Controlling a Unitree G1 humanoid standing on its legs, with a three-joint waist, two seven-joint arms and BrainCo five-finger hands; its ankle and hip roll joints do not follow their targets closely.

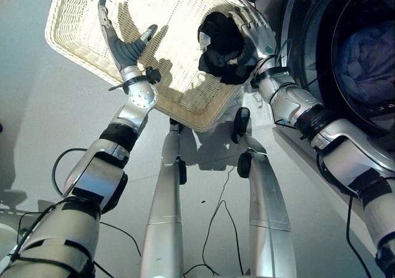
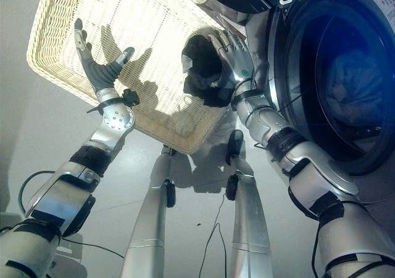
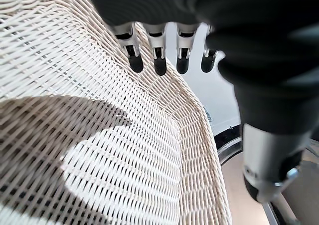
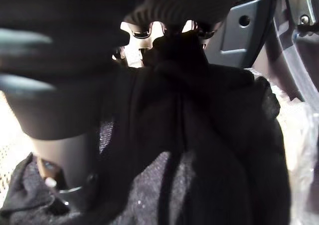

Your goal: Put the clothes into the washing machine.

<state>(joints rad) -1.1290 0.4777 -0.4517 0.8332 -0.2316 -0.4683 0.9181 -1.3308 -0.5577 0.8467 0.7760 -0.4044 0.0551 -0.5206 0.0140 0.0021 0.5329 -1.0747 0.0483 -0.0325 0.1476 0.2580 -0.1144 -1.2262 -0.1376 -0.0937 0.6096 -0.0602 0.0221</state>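
Black garment [image 4: 199,150] bunched at open right robot hand [image 1: 250,28] in wicker basket [image 1: 80,37].

Woven cream wicker basket [image 1: 179,19], soft matt black cloth garment [image 1: 223,47], glossy dark washing machine door [image 2: 327,74]

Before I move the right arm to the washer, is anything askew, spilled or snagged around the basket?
Nothing stands out. The right hand is open at the black garment, which lies in a bunch in the wicker basket; the left hand hovers open above the weave. A blue item lies inside the washing machine drum.
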